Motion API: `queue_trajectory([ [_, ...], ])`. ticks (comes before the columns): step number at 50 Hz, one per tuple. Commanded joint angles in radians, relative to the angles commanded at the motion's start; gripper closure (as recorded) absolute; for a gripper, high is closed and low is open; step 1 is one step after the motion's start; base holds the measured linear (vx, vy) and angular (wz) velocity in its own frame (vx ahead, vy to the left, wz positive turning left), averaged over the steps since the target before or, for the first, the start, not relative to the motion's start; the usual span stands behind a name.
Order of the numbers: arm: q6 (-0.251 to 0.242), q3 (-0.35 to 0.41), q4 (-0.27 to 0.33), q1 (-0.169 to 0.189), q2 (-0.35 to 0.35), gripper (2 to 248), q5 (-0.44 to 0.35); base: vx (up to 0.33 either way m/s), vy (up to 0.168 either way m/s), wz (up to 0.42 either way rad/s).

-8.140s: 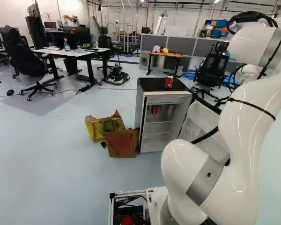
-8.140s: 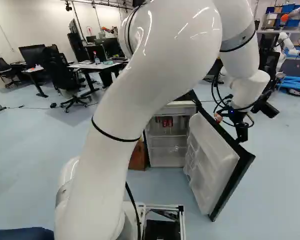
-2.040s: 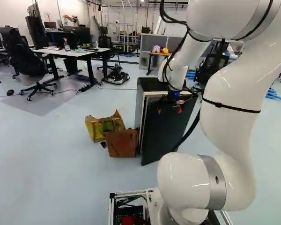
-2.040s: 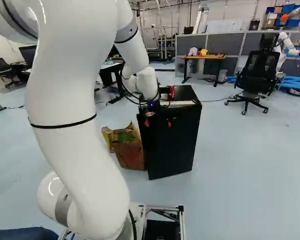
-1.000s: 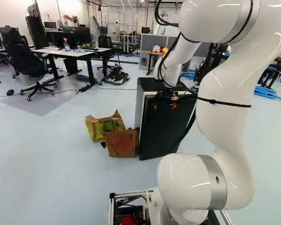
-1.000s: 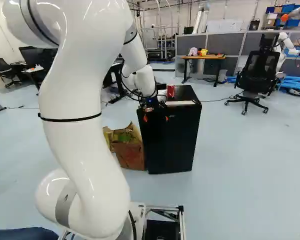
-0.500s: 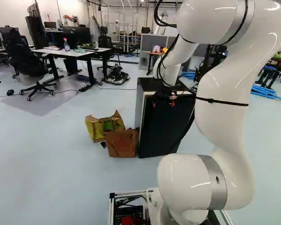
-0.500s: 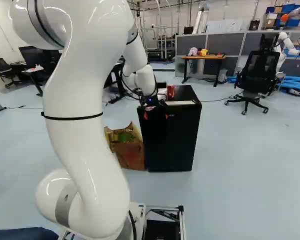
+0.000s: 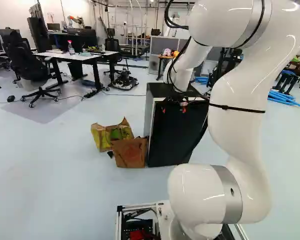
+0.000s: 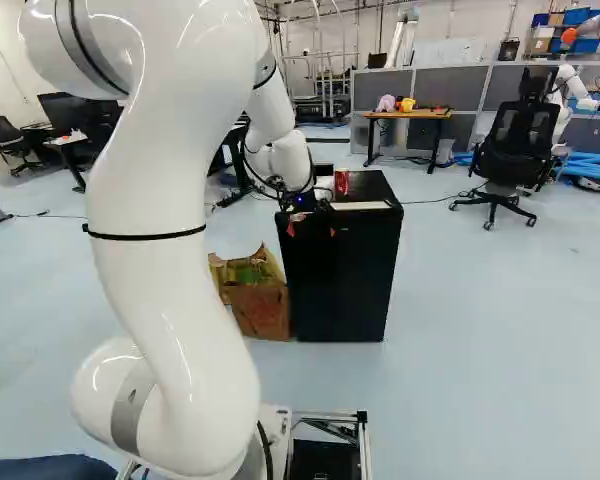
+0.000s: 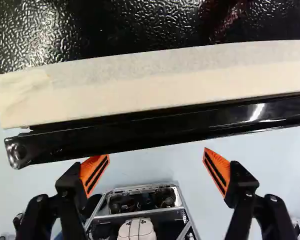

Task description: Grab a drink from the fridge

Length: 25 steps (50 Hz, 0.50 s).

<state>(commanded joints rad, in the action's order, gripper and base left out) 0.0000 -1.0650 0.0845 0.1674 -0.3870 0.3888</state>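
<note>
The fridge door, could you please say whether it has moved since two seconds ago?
Yes, in the left base view the door has swung inward, toward the fridge body.

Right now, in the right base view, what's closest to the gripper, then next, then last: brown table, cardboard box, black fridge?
1. Black fridge, right at the gripper.
2. Cardboard box, on the floor left of it.
3. Brown table, far behind.
</note>
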Motion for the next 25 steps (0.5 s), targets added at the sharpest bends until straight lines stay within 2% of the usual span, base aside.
queue_trajectory([
  [25,0.0,0.0,0.0,0.0,0.0,3,-0.041,0.0,0.0,0.0],
])
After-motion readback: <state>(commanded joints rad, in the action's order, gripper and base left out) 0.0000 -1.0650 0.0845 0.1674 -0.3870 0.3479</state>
